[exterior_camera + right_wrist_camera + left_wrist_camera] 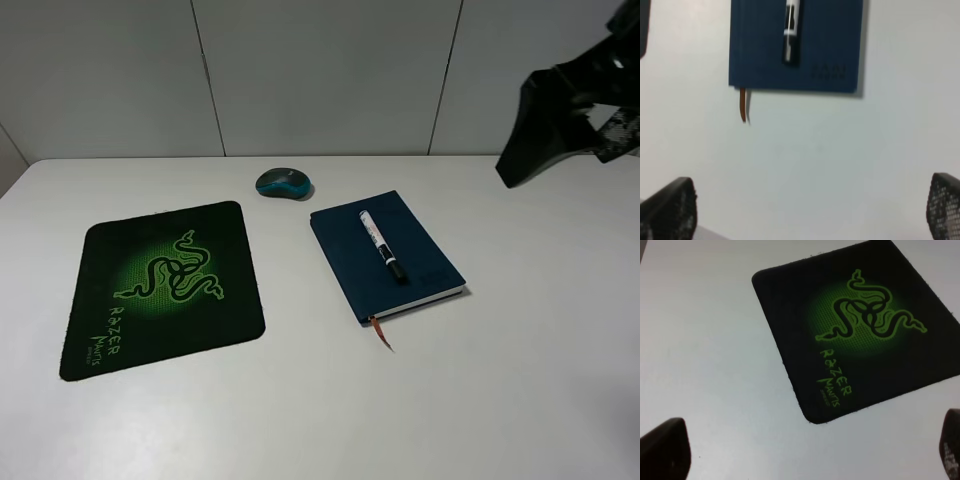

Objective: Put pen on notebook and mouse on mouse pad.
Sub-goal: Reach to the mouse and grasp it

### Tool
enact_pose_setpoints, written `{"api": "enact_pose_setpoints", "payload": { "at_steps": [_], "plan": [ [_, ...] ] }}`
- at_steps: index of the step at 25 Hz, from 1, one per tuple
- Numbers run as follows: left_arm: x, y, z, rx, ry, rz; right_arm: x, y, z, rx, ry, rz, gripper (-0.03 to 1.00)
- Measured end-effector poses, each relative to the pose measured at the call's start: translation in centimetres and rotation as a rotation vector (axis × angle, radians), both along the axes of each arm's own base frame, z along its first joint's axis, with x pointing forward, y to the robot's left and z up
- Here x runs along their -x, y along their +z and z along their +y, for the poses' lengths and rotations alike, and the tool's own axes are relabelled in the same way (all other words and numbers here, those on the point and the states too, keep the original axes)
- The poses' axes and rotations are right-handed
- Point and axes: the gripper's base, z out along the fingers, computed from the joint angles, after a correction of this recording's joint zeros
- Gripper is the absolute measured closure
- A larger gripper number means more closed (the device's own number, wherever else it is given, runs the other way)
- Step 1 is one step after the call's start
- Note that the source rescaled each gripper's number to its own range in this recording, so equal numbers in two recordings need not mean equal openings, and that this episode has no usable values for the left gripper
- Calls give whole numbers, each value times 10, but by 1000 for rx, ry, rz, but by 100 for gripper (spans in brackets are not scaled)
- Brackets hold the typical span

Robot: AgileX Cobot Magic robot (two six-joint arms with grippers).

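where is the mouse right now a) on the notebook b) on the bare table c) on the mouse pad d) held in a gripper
B: the mouse sits on the table, off the mouse pad and apart from the notebook.

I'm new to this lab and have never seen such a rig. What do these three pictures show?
A two-armed robot at a white table. One picture looks down from a high camera; the other two come from cameras on the wrists. The left gripper and right gripper are both open and hold nothing. A short white pen with a black cap lies on a dark navy-blue notebook. A small grey-and-teal mouse sits on the bare table, not on the black mouse pad with a green snake logo.
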Motion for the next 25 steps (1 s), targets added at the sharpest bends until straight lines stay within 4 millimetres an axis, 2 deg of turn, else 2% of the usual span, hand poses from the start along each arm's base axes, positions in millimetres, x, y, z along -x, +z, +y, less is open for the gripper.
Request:
{"api": "enact_pose_setpoints", "payload": {
  "at_steps": [7,14,20,25],
  "plan": [
    [0,0,0,0,0,0,67,1,-32,-44,-2,-91,-3],
    [0,0,0,0,0,0,126,-21,-59,-84,-2,-175,-3],
    [0,0,0,0,0,0,161,-53,-76,-75,53,-235,-3],
    [0,0,0,1,-1,0,171,-74,-80,-32,133,-259,-3]
  ]
}}
